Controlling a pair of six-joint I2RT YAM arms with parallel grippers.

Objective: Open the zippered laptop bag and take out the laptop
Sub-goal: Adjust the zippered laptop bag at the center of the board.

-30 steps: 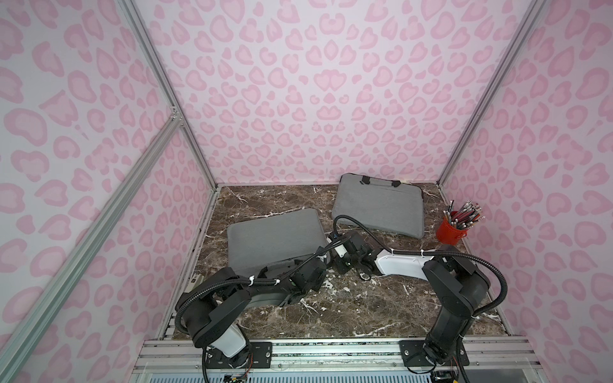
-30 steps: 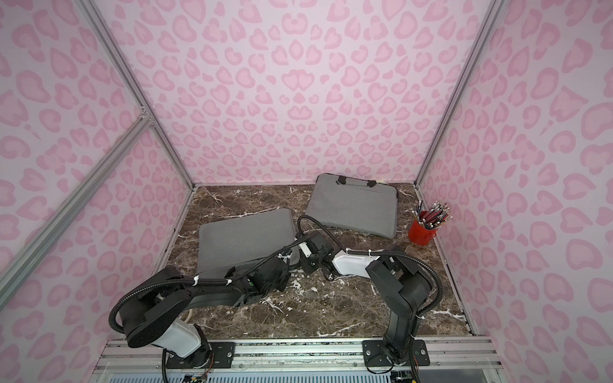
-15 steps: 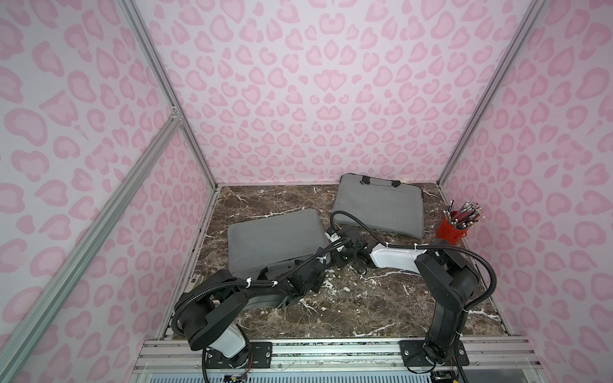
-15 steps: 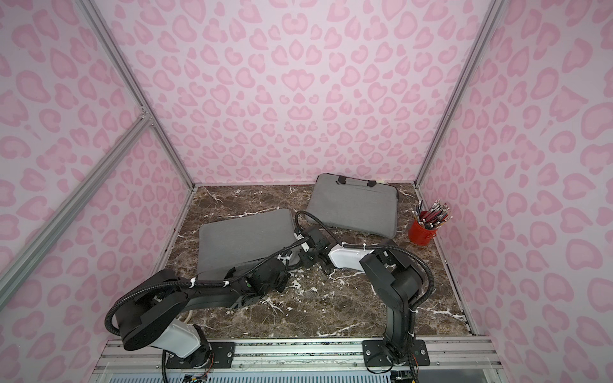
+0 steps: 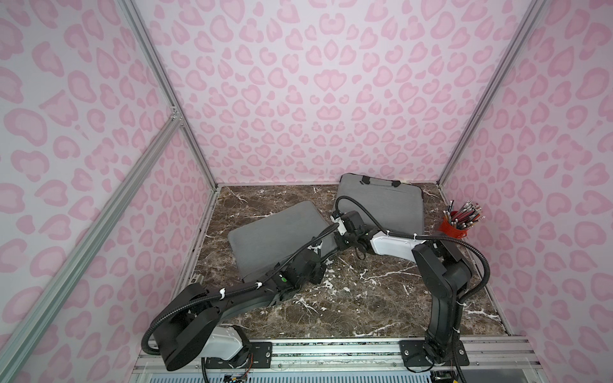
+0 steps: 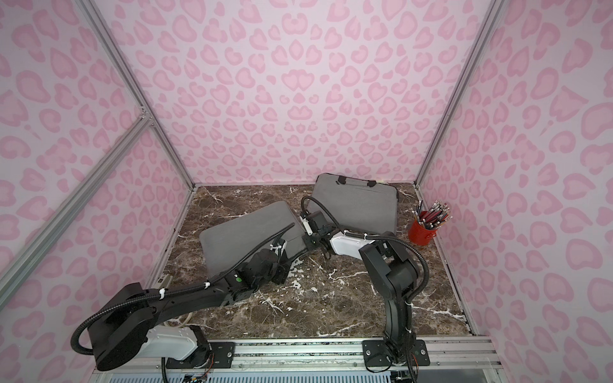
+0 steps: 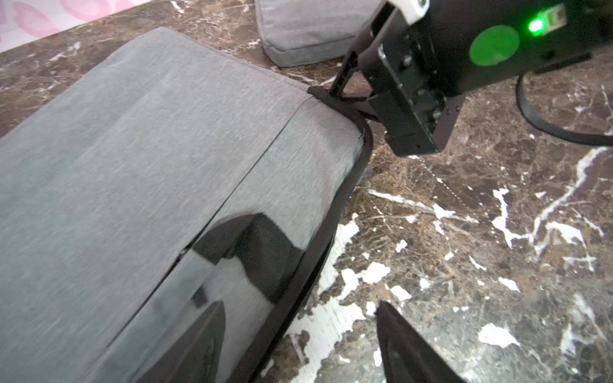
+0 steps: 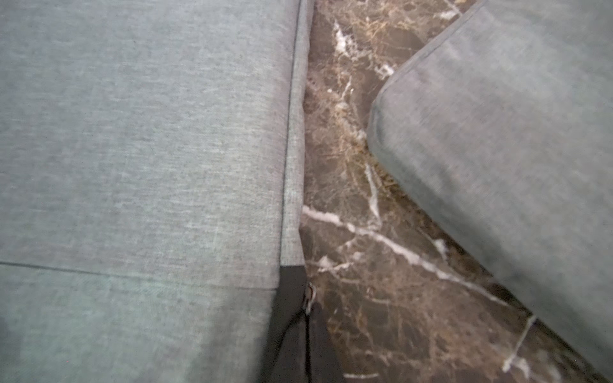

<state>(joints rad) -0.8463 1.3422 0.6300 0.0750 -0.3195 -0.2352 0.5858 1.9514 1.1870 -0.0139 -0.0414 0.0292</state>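
Well, left gripper (image 7: 298, 345): its jaws stand wide apart and grip nothing. One finger (image 7: 199, 345) hangs over grey cloth and the other over bare marble. The bag's dark zippered edge runs between them, and I cannot tell whether either finger touches it.
Right gripper (image 8: 306, 331): closed tight at the bag's black corner patch, with the tips pinched on the small metal zipper pull (image 8: 310, 296). From the left wrist it shows as a black block with a green light, and its thin fingers end right on that corner.
Laptop bag (image 5: 275, 232): a flat grey sleeve lying on the table. It sits directly under the left gripper and stretches away ahead of it. Its rounded corner meets the right gripper's tips. I cannot tell how far the zip along that edge is open.
Gripper to gripper: the right gripper sits just ahead of the left one along the same bag edge. They are near each other but apart.
Second bag (image 5: 381, 205): the same grey cloth, with two black handle tabs on its far edge. It lies beyond the right gripper and near the laptop bag, with a strip of marble between the two.
Red cup (image 5: 452, 228): full of pencils and upright. It stands well apart from both grippers, out past the right arm's elbow against the side wall.
Table (image 5: 365, 298): brown marble with white veins. The part just beside the left gripper's outer finger is bare.
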